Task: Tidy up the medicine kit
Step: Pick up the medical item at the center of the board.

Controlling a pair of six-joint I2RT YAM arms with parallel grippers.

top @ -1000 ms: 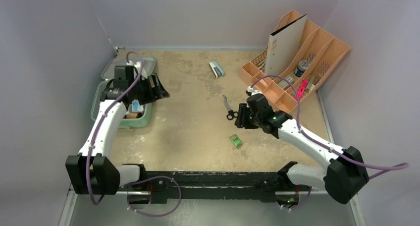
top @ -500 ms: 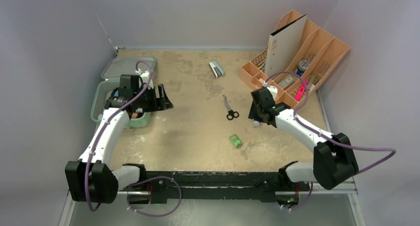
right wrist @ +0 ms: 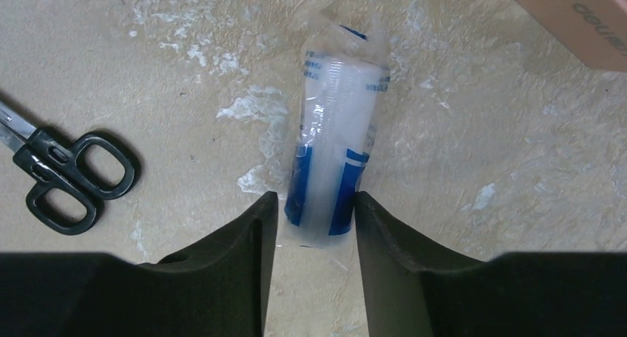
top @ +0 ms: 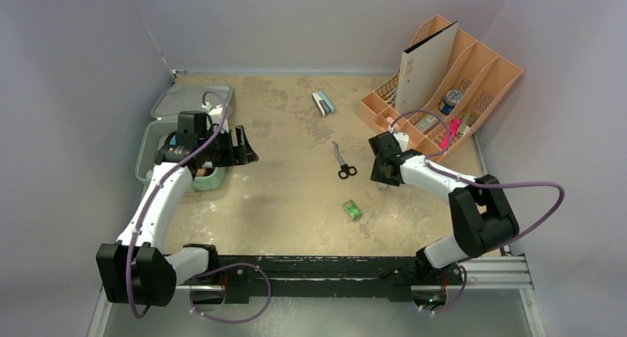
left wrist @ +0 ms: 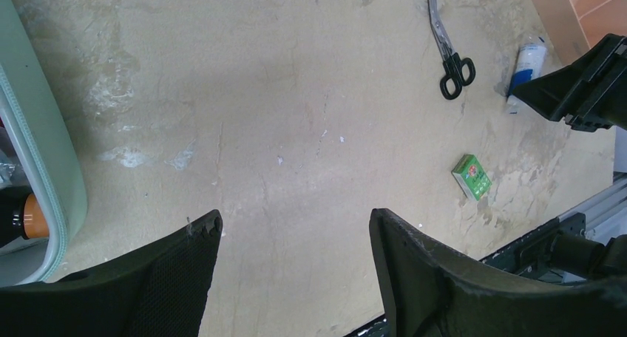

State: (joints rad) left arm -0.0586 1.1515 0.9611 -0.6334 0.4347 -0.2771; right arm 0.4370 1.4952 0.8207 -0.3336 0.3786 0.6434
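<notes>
The mint-green medicine kit lies open at the far left, its lid folded back; its rim also shows in the left wrist view. My left gripper is open and empty, hovering just right of the kit. My right gripper points down at a blue-and-white packet in clear wrap lying on the table. Its jaws stand open either side of the packet's near end. The packet also shows in the left wrist view.
Black scissors lie left of the right gripper. A small green box lies nearer the front. A blue-and-white item lies at the back. A peach organizer stands at the back right. Items sit in the kit.
My right gripper has moved from beside the scissors to the right, down over the wrapped packet. My left gripper drew off the kit a little toward the front and then stayed.
</notes>
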